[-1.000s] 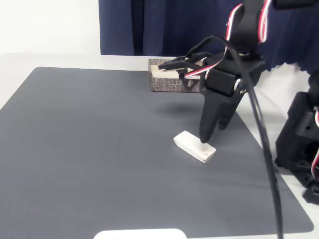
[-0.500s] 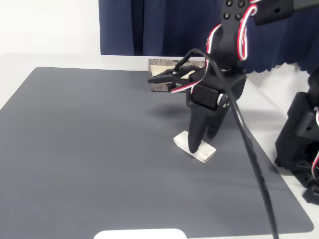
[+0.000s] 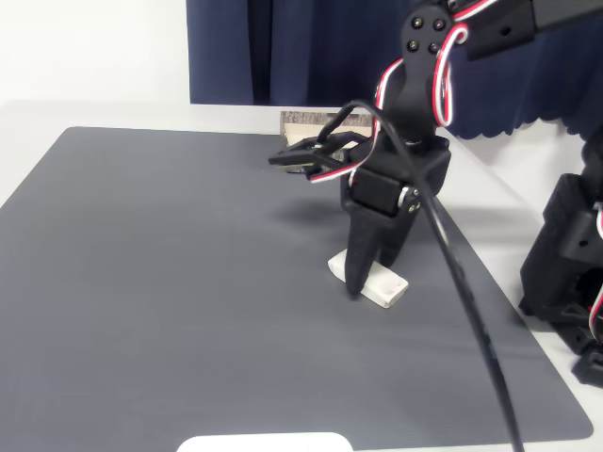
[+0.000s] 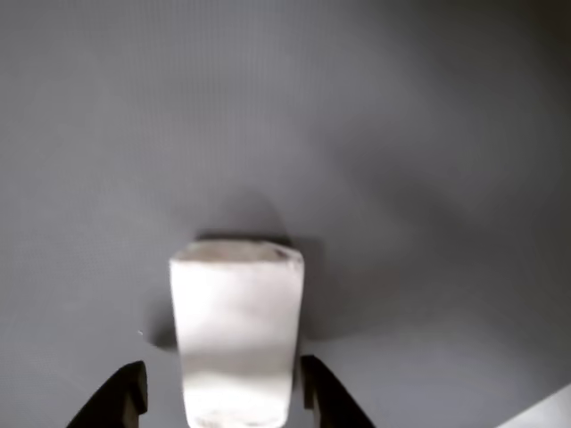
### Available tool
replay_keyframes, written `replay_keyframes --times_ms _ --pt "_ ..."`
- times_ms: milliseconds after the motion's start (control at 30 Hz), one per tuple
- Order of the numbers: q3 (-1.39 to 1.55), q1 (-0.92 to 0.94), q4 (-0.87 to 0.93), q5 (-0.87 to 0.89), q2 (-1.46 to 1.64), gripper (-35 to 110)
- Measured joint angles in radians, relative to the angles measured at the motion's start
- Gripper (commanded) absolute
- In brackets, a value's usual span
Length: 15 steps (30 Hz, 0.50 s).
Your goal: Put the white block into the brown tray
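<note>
The white block [image 3: 387,286] lies flat on the grey mat, right of centre in the fixed view. My black gripper [image 3: 362,288] stands over it, pointing down, its tips at the mat. In the wrist view the white block [image 4: 235,339] sits between the two fingertips of the gripper [image 4: 223,403]. The right tip is at the block's edge and the left tip stands a little off it, so the gripper is open around the block. The brown tray [image 3: 303,121] stands at the mat's far edge, mostly hidden behind the arm and its cables.
The grey mat [image 3: 170,282] covers most of the table, with wide bare room to the left. A white rounded plate [image 3: 264,443] pokes in at the front edge. Black hardware [image 3: 565,273] stands off the mat on the right. A dark blue curtain hangs behind.
The arm has swung left and come down. The gripper, which hung above the block's right end, now straddles the block with its tips at the mat. The block has not moved.
</note>
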Motion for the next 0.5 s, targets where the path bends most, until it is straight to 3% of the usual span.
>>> replay_keyframes --times_ms 500 --pt "0.000 0.000 -0.035 0.014 -0.012 28"
